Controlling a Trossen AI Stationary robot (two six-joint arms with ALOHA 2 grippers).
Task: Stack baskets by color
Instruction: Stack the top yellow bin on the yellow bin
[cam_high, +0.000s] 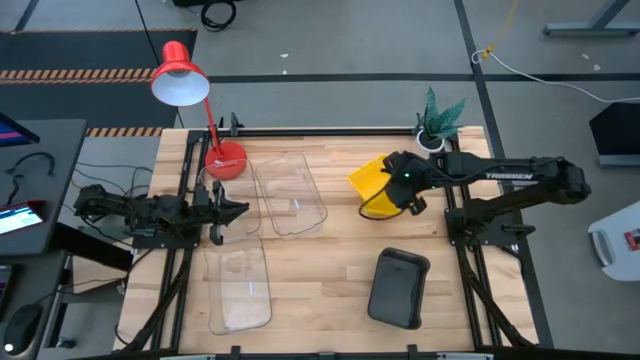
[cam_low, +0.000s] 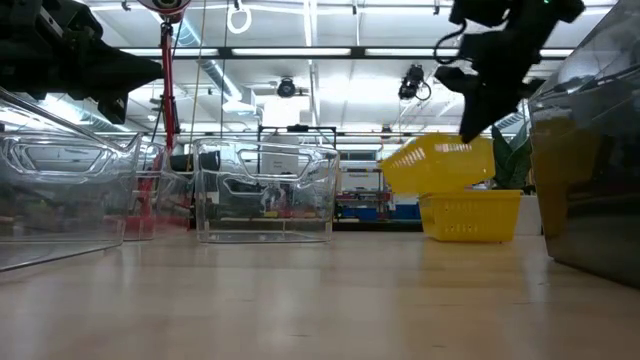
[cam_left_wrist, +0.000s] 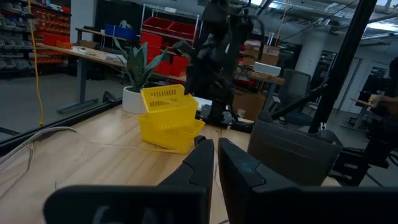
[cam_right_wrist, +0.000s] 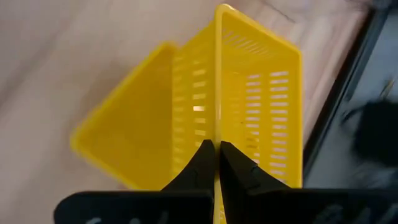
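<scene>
High view: 2 small bright yellow slotted plastic baskets sit near the table's far right. The upper yellow basket (cam_high: 370, 176) is tilted, its long axis slanting toward the far left corner, and it rests in or on the lower yellow basket (cam_high: 383, 208); how deep it sits cannot be told. The right gripper (cam_high: 397, 181) is over them, pinching the upper basket's wall. A dark grey shallow plastic basket (cam_high: 398, 288) lies flat near the front right, long axis running front to back, well apart from the yellow pair. 3 larger clear transparent baskets lie left of centre: 2 far clear baskets side by side and the near clear basket (cam_high: 240, 287), all with long axes front to back and nothing visible inside. Bare wood lies open between the clear and yellow baskets. The left gripper (cam_high: 222, 208) hangs at the table's left edge, beside the clear baskets. A red desk lamp (cam_high: 190, 95) and a small potted plant (cam_high: 438, 120) stand along the far edge.

Low view: the upper yellow basket (cam_low: 436, 163) leans, one end raised above the lower one (cam_low: 470, 215).

Left wrist view: the left gripper's fingers (cam_left_wrist: 200, 163) are pressed nearly together around nothing.

Right wrist view: the right gripper's fingers (cam_right_wrist: 203, 162) clamp the thin yellow rim.
</scene>
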